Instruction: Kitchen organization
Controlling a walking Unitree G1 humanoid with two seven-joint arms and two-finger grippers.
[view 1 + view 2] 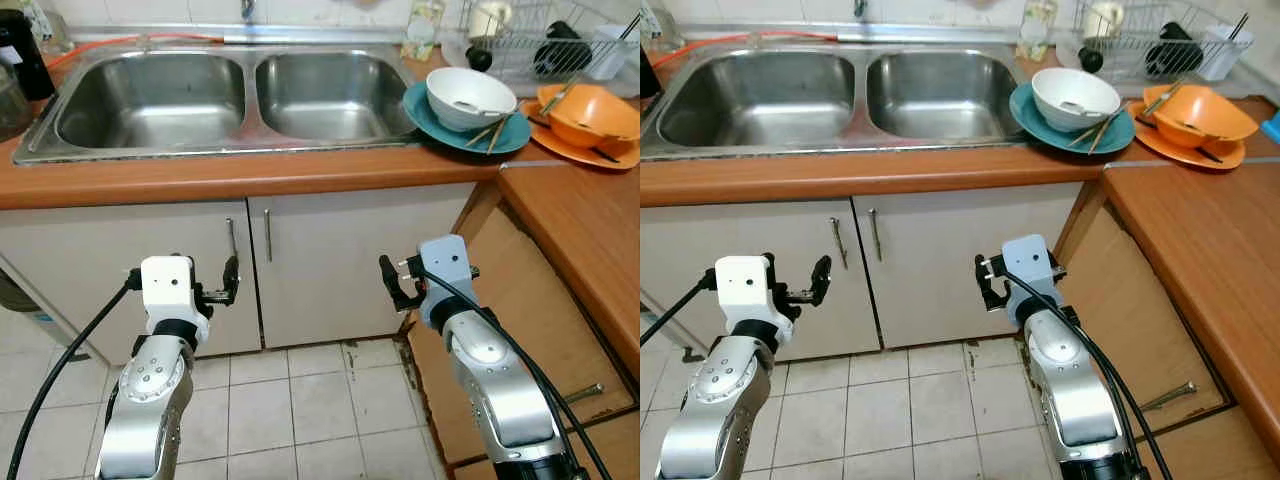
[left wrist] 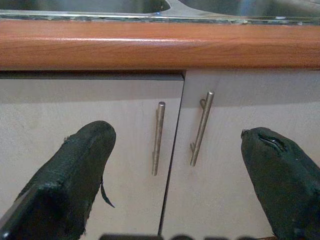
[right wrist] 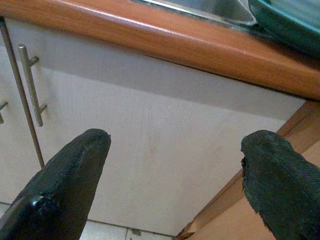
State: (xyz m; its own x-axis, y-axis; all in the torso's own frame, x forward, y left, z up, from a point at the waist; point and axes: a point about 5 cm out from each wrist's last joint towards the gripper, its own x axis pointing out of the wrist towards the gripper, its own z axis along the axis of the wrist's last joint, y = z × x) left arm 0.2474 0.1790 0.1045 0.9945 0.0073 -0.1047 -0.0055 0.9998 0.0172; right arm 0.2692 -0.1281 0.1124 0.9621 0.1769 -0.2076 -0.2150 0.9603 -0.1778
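Nearest the camera, two silver arms are held low in front of the cabinet, each ending in a gripper with its fingers spread and nothing between them: the left gripper (image 1: 232, 280) is levelled at the seam between the two cabinet doors (image 1: 350, 265), the right gripper (image 1: 388, 282) at the right-hand door near the corner. In the left wrist view the two fingers (image 2: 75, 175) are seen framing the two door handles (image 2: 158, 137), which suggests that the arms are kept down and forward so that the worktop above is left free while the robot is squared to the unit. The dishes to be organised are judged to be those on the wooden counter (image 1: 250, 178), to the right of the sink (image 1: 150, 100), well above and apart from both grippers. Two basins are counted in that sink, both bare. One white bowl (image 1: 468, 97) is set on one teal plate (image 1: 510, 135), with chopsticks (image 1: 490, 130) leaned against its side; just beside it one orange bowl (image 1: 590, 112) is set on one orange plate (image 1: 570, 148). Behind them a wire dish rack (image 1: 545, 40) holds a few items whose number cannot be told. The stacking of each bowl on its matching plate is read as used crockery waiting to be cleared.
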